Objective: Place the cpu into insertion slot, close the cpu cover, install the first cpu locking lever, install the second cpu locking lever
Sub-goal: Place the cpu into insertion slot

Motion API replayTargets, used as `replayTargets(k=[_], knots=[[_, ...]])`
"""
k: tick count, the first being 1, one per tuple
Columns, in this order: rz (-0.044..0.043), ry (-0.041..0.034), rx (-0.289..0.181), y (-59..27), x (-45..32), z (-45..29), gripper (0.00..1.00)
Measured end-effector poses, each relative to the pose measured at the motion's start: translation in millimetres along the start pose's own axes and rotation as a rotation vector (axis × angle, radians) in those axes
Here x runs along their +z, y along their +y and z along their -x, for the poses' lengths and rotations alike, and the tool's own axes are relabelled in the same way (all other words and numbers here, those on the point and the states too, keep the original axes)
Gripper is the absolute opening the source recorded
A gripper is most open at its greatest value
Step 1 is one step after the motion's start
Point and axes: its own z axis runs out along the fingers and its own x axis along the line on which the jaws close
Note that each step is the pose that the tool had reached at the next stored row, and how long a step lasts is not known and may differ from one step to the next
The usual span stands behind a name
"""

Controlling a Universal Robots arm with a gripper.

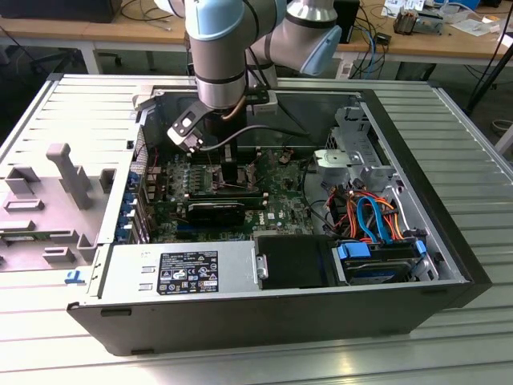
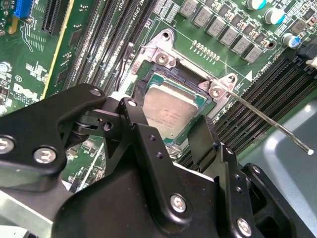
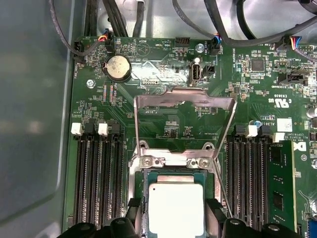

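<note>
The cpu (image 3: 177, 208) (image 2: 167, 110), a flat silver-grey square, lies flat in the insertion slot (image 3: 171, 161) (image 2: 184, 75) on the green board. My gripper (image 3: 176, 220) (image 2: 169, 130) is open just above it, one black finger (image 3: 132, 218) on each side and a small gap between each finger and the chip. The cpu cover (image 3: 198, 98), a thin silver frame, stands tilted up off the slot at its far side. A thin wire locking lever (image 2: 270, 124) sticks out free from the slot's corner. In the exterior view the gripper (image 1: 228, 170) reaches down into the open case.
Long black memory slots (image 3: 96, 178) (image 3: 247, 173) flank the socket on both sides. A black expansion card (image 1: 215, 210), the power supply (image 1: 184, 269) and a drive cage with orange and blue cables (image 1: 370, 216) fill the case. A coin battery (image 3: 118, 67) lies beyond the cover.
</note>
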Motion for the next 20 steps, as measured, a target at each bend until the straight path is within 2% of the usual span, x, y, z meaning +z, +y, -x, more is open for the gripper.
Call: replayTargets(k=[4, 10, 11, 15, 16, 18, 20], knots=[[0.0000, -0.0027, 0.000, 0.7, 0.4, 1.6, 0.62], [-0.0004, -0.0029, 0.000, 3.5, -0.3, 2.1, 0.62], [-0.0004, -0.0028, 0.000, 3.6, -1.6, 2.2, 0.62], [-0.0001, 0.0045, 0.000, 4.8, -16.2, 2.7, 0.62], [0.0000, 0.0087, 0.000, 5.0, -17.4, 2.8, 0.62], [0.0011, 0.0465, 0.003, 5.0, -17.6, 2.8, 0.60], [0.0006, 0.0628, 0.005, 5.0, -17.6, 2.8, 0.47]])
